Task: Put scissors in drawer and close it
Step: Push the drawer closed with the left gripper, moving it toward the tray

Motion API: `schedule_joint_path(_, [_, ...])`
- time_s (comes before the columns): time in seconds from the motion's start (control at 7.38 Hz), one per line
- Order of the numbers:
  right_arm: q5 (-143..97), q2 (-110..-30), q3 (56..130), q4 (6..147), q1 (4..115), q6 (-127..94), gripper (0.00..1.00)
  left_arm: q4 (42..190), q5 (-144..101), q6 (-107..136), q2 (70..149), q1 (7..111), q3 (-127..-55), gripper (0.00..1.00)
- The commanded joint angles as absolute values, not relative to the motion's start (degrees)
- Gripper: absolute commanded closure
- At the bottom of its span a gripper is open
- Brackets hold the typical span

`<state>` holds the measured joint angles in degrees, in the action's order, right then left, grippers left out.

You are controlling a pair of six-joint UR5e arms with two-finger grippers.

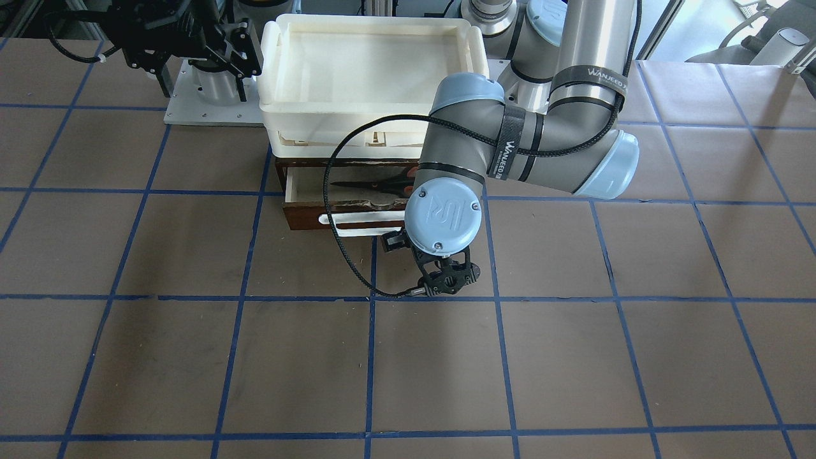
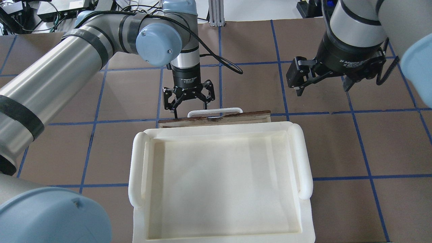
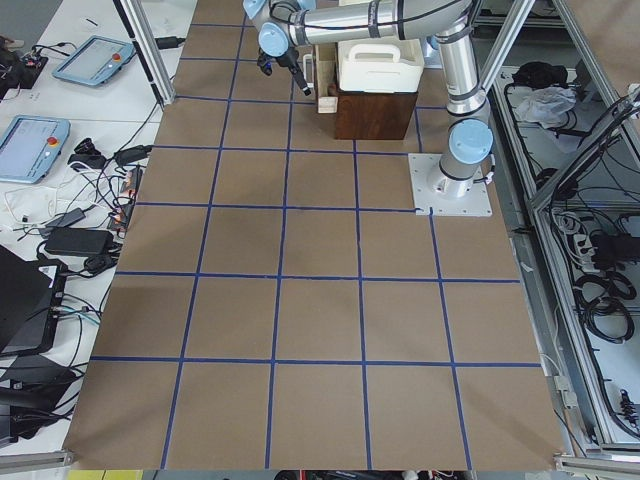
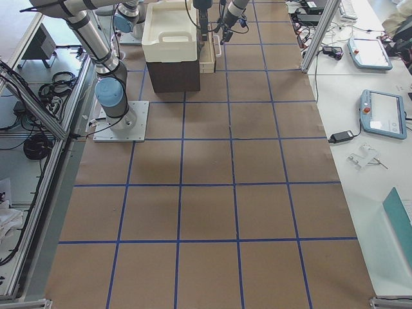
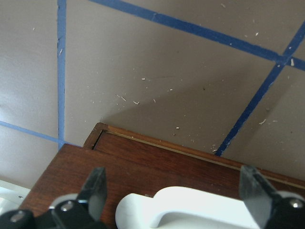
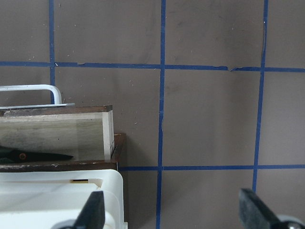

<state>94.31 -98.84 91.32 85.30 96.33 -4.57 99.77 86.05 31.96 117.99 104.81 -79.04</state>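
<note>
The scissors lie inside the drawer, which stands partly pulled out under the cream tray; their dark blades also show in the right wrist view. The drawer's white bar handle faces away from the robot. My left gripper is open and empty, close in front of the handle; in the left wrist view the handle lies between its fingers. I cannot tell if they touch. My right gripper is open and empty, raised off to the drawer's side.
A cream-white plastic tray sits on top of the dark wooden cabinet that holds the drawer. The left arm's black cable loops over the drawer front. Brown table with blue grid lines stretches out beyond the drawer.
</note>
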Motion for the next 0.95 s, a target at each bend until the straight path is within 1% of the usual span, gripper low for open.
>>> schedule_joint_path(0.0, [94.31, -98.88, 91.32, 85.34, 96.33, -4.66, 0.00, 101.16, 85.87, 31.91, 117.86, 105.03, -79.54, 0.00])
schedule_joint_path(0.81, [94.39, -98.88, 91.32, 85.25, 96.33, -4.57, 0.00, 107.14, 85.87, 31.73, 118.12, 105.64, -79.63, 0.00])
